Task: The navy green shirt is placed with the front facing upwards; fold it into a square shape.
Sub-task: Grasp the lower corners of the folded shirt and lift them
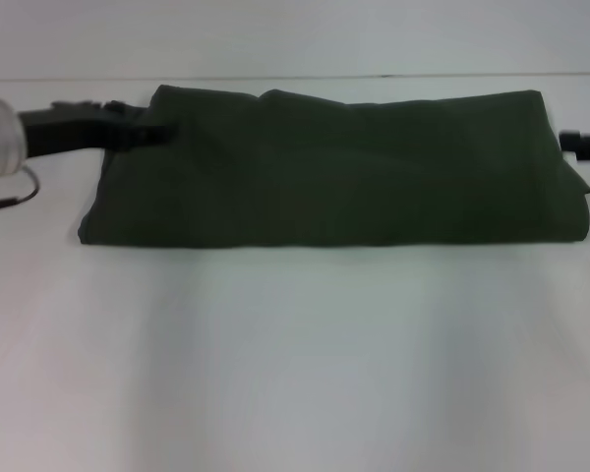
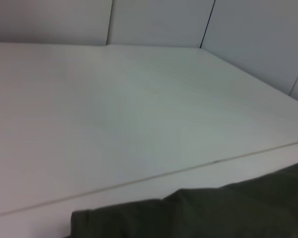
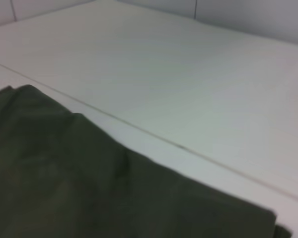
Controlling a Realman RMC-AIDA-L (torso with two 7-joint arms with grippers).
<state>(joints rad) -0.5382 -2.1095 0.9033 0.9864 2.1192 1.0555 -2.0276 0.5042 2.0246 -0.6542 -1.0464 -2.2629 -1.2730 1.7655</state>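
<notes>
The navy green shirt (image 1: 334,172) lies on the white table, folded into a long band that runs left to right. No lettering or neck label shows. My left gripper (image 1: 146,133) is at the band's far left corner, open above the cloth. My right gripper (image 1: 582,144) is at the band's far right end, mostly cut off by the picture's edge. The shirt's far edge shows in the left wrist view (image 2: 213,213) and in the right wrist view (image 3: 89,183).
The white table (image 1: 295,374) stretches wide in front of the shirt. A thin seam line (image 2: 139,179) crosses the tabletop just behind the shirt. A pale wall (image 1: 295,34) stands behind the table.
</notes>
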